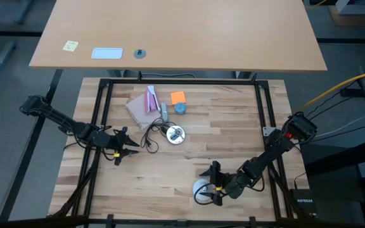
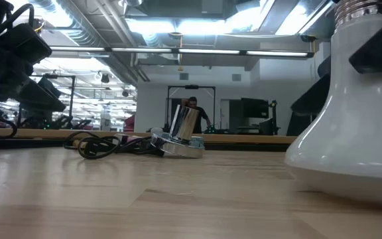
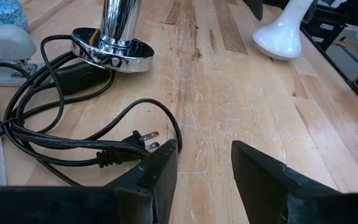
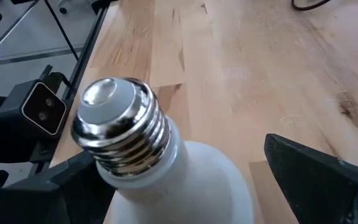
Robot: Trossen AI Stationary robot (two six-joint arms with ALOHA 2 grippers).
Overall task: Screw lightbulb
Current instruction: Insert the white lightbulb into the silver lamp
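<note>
The lightbulb (image 4: 160,168) stands globe-down on the wooden worktop (image 1: 233,126) near its front edge, with the ribbed silver screw base pointing up. The globe is smooth frosted white and tapers to a narrow neck below the metal thread. The right end effector (image 1: 209,185) sits around the lightbulb with its two dark fingers (image 4: 328,171) spread wide, one on each side of the neck; the views do not show whether they touch the glass.

Well apart, toward the middle of the worktop, the socket (image 3: 114,46) rests on a round, polished chrome foot with a chrome stem rising from it. A thin black cord (image 3: 61,134) lies in loose loops beside it and ends in a two-pin plug (image 3: 138,140). The left end effector (image 1: 128,142) is just beside the plug, its blunt fingers (image 3: 160,171) nearly together with a narrow gap, holding nothing.
</note>
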